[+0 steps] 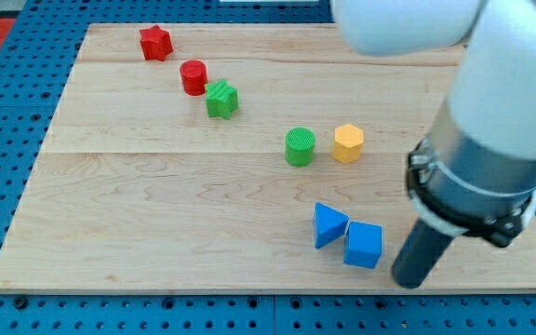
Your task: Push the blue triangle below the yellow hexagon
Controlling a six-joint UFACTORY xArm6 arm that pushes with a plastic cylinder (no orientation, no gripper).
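Note:
The blue triangle [328, 224] lies on the wooden board at the lower right of centre. It touches a blue cube [363, 245] on its right. The yellow hexagon [348, 143] sits above them, a little to the right of the triangle. My tip [409, 282] is the lower end of the dark rod, at the board's bottom right. It stands just right of the blue cube and slightly below it, with a small gap. It is well below the yellow hexagon.
A green cylinder [300, 147] stands just left of the yellow hexagon. A green star [221, 100], a red cylinder [194, 77] and a red star [155, 43] run in a diagonal toward the top left. The arm's white body [501, 102] covers the board's right side.

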